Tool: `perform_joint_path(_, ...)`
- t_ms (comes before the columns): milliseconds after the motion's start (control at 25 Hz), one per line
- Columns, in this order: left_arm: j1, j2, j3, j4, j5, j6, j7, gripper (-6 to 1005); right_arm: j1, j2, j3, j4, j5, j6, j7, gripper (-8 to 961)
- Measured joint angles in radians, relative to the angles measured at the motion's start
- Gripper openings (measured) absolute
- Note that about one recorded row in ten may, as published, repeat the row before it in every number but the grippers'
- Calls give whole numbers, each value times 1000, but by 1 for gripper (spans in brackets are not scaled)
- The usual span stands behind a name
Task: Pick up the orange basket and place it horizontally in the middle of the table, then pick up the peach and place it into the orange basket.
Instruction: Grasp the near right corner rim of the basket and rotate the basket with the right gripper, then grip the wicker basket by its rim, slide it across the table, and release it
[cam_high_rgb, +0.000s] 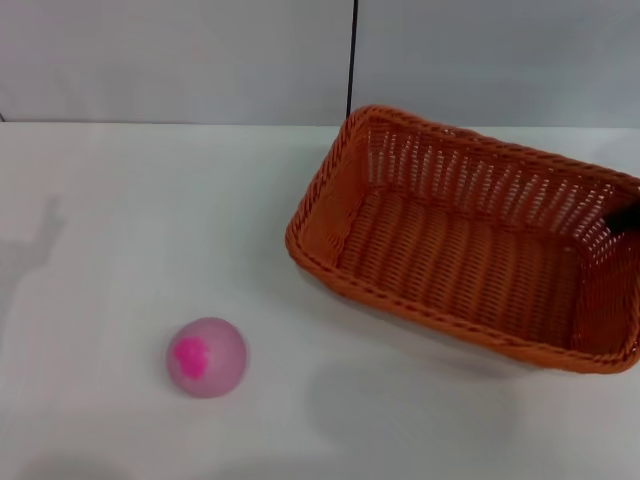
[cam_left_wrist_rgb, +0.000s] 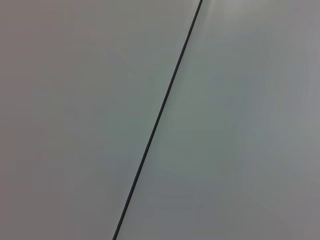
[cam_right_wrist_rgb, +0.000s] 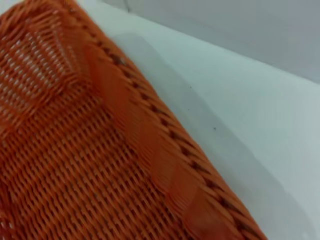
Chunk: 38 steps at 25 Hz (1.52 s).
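Note:
The orange basket lies on the right half of the table, turned at a slant, its open top facing up and nothing inside. Its woven wall and braided rim fill the left half of the right wrist view from very close. A black tip of my right gripper shows at the basket's right end, just inside the rim at the picture's edge. The peach, pale pink with a magenta blotch, rests on the table at the front left, well apart from the basket. My left gripper is out of view.
A grey wall with a dark vertical seam rises behind the table's far edge; the left wrist view shows only this wall and its seam. Bare white tabletop lies between the peach and the basket.

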<state>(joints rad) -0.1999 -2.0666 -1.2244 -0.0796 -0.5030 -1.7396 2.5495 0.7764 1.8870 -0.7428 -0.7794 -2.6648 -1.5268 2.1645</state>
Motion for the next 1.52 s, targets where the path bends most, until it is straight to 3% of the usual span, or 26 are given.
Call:
perform_joint_path(200, 6, -1, 1, -1, 0, 0, 0, 859, -25, -6, 2, -40, 82, -18, 0, 167)
perform_joint_path(400, 7, -1, 0, -3, 0, -1, 0, 860, -49, -34, 14, -57, 201, -52, -4, 157)
perform_joint_path(760, 9, -1, 0, -1, -3, -1, 0, 860, -60, -43, 77, -99, 265, -92, -39, 155)
perform_joint_path(1000, 8, -2, 1, -3, -1, 1, 2, 859, -16, -70, 74, -83, 292, -102, -117, 162)
perform_joint_path(1120, 8, -3, 10, -6, 0, 1, 0, 859, 44, -85, 67, -12, 291, -83, -170, 170)
perform_joint_path(1400, 15, -4, 50, -11, 1, -20, 1, 860, 102, -81, 24, 135, 288, 44, -239, 189)
perform_joint_path(1480, 19, -4, 54, -11, 1, -22, 1, 860, 112, -74, 1, 175, 290, 88, -255, 195)
perform_joint_path(1520, 26, -4, 55, -11, 1, -23, 0, 860, 118, -61, -10, 200, 291, 121, -275, 198)
